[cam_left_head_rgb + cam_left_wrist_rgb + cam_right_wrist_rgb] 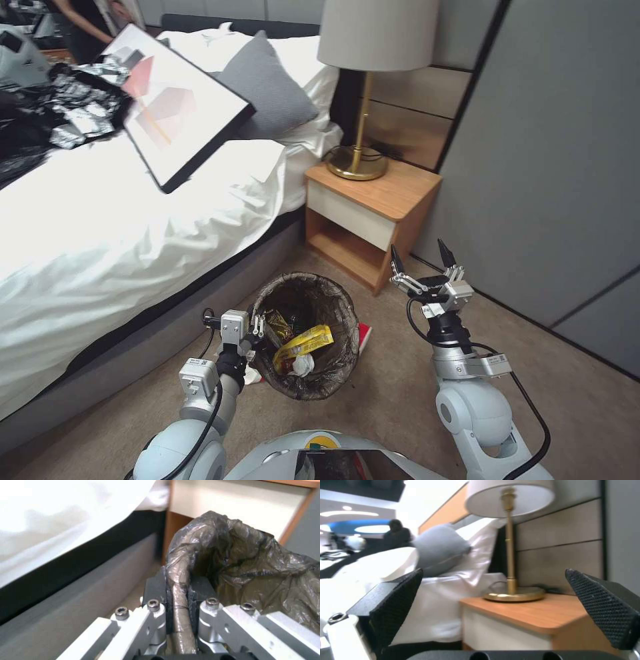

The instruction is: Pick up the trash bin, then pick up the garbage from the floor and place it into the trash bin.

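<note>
Metal fingers of the left gripper (178,597) are clenched on the rim of the trash bin (305,333), a small round bucket lined with a dark brown translucent plastic bag. From the left wrist view the black pads press the rim from both sides, one inside and one outside, and the thin crinkled film of the bag is pinched between them. The bin hangs at the left arm, low in front of the robot, between the grey upholstered bed base (133,333) and the wooden nightstand (373,207). I cannot tell if its bottom touches the beige carpet (400,393) or not.

Inside the bin lie already a yellow glossy snack wrapper (303,343), a crumpled white scrap and some darker wrappers. Just beside the bin, on the carpet, a red flat piece (364,335) shows from behind the rim.

The right gripper (423,260) is released, its two black pointed fingers spread wide and pointing up, near the nightstand and holding nothing. Its textured pads look rubbery.

To my judgement the first step, taking the bin, is done, and the collecting of garbage is in progress. The next move probably calls for the right arm to go down to the red piece, with the jaws apart, while the left holds the bin steady. The thin bag is slippery and soft, so the grasp on the rim may slide.
</note>
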You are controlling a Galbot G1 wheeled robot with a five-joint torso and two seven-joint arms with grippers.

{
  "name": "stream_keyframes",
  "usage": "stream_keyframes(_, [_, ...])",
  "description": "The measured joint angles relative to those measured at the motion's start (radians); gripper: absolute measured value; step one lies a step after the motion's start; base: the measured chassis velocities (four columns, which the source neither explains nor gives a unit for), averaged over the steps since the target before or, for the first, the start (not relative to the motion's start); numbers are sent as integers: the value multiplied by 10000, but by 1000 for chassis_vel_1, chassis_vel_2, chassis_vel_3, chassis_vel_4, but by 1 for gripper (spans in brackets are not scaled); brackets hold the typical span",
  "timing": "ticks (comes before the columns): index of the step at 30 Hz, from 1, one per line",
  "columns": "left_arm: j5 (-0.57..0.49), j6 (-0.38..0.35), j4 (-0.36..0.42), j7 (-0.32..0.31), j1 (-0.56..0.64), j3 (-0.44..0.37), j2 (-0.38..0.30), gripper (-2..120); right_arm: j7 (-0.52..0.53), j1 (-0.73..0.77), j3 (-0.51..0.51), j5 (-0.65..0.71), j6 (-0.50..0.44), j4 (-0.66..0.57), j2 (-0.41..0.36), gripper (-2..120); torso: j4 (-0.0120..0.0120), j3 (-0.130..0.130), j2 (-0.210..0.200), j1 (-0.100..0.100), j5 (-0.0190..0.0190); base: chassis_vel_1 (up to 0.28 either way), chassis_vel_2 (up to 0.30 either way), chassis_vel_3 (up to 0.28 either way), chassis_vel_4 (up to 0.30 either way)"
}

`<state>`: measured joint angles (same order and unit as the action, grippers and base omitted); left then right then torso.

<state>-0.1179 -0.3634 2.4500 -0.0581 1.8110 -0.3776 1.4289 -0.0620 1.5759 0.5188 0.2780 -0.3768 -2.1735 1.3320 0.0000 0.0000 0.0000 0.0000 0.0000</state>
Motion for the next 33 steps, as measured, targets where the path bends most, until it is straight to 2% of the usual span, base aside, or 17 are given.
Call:
stream_keyframes(12, [-17, 17, -79, 0, -44, -17, -2, 7, -115, 243, -106, -231, -126, 9, 70, 100, 2, 0, 0, 0, 0, 120, 114, 117, 118])
stream_keyframes(15, [-18, 19, -85, 0, -50, 0, -2, 7, -128, 274, -127, -273, -151, 9, 89, 100, -4, 0, 0, 0, 0, 42, 49, 45, 54])
stream_keyframes(28, [77, 298, -121, 18, -62, 14, 7, 7, -145, 322, -101, -369, -160, 165, 48, 100, -1, 0, 0, 0, 0, 0, 0, 0, 0])
stream_keyframes(33, [97, 305, -157, 17, -74, 16, 6, 7, 269, 396, -265, -382, 259, 556, -163, 100, -1, 0, 0, 0, 0, 0, 0, 0, 0])
